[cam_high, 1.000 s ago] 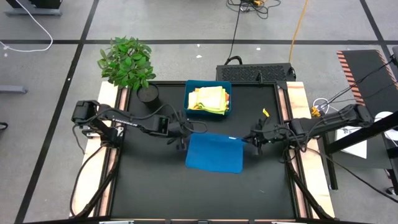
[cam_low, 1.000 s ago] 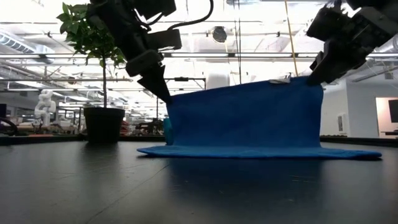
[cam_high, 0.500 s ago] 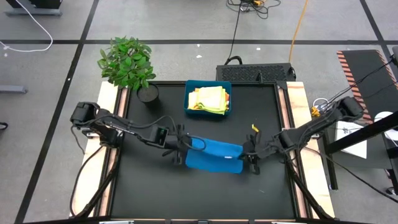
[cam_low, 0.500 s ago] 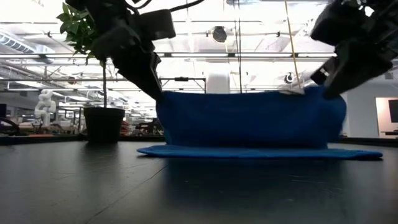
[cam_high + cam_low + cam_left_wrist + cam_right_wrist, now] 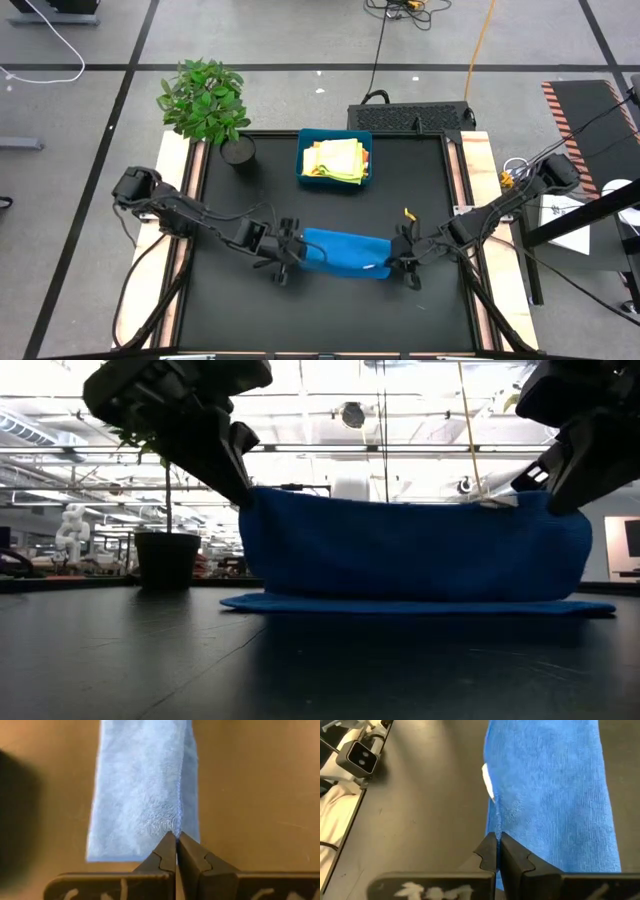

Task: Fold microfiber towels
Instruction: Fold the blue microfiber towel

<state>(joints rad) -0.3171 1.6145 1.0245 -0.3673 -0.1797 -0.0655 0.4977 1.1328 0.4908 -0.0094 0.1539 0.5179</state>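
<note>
A blue microfiber towel [image 5: 340, 252] lies mid-table, its near part flat on the black tabletop [image 5: 240, 310]. Its far edge is raised and brought over toward the near side, so the cloth stands as a curved wall [image 5: 410, 550] above the flat layer [image 5: 410, 604]. My left gripper [image 5: 290, 254] is shut on the raised edge's left corner. My right gripper [image 5: 400, 260] is shut on its right corner, beside a white tag [image 5: 488, 781]. The other towels, yellow and orange, lie in a teal tray [image 5: 335, 158]. My left gripper pinches the raised edge's left corner [image 5: 175, 826] between its two fingertips, slanting down from the table's left. The cloth hangs below the hold and curves down to the flat layer. My right gripper pinches the raised edge's right corner [image 5: 493, 834] between its two fingertips, slanting down from the table's right. The edge between both grippers sags slightly [image 5: 400, 505].
The teal tray stands at the far middle of the table. A potted plant [image 5: 205, 100] is at the far left corner and a black box [image 5: 410, 118] sits behind the far edge. Bare tabletop lies near and to either side of the towel.
Both grippers have carried the towel's raised far edge toward the table's near edge, the right one also sinking a little. The lifted part has folded over and bulged out, while the near part has stayed flat on the table.
</note>
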